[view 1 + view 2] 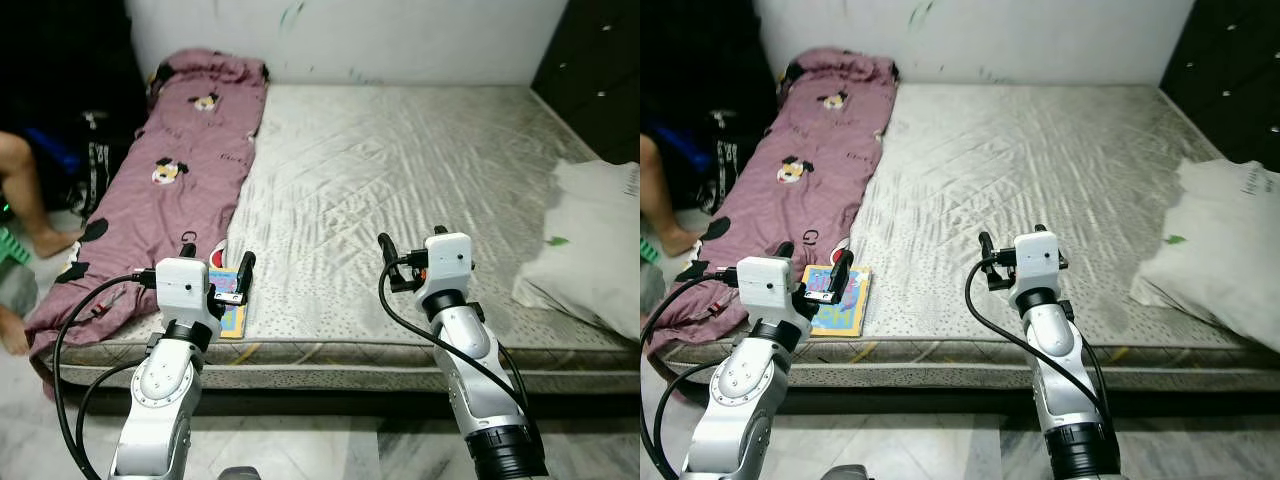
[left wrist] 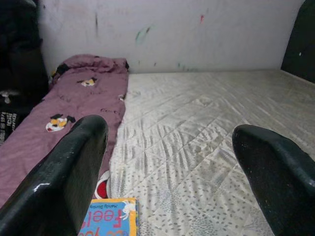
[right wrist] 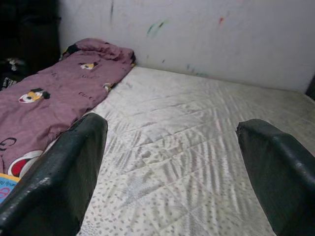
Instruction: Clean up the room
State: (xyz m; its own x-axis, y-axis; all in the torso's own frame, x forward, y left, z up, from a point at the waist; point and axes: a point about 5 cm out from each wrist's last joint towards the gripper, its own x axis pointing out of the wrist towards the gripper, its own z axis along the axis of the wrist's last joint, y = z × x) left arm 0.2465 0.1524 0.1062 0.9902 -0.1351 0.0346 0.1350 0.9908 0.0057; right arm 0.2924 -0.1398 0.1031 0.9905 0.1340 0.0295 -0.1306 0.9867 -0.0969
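Observation:
A bare grey mattress lies on a low dark base in front of me. A purple blanket with cartoon prints is spread along its left side. A colourful book lies flat at the mattress's front left corner, beside the blanket's edge. My left gripper hovers open high above and short of the book, with nothing between its fingers. My right gripper is open and empty over the front middle of the mattress. In the left wrist view the book sits below and ahead of the wide-apart fingers.
A white pillow or bag rests on the mattress's right edge. A dark cabinet stands at the back right. A person's bare leg is on the floor at the far left, among dark bags. A marked white wall runs behind.

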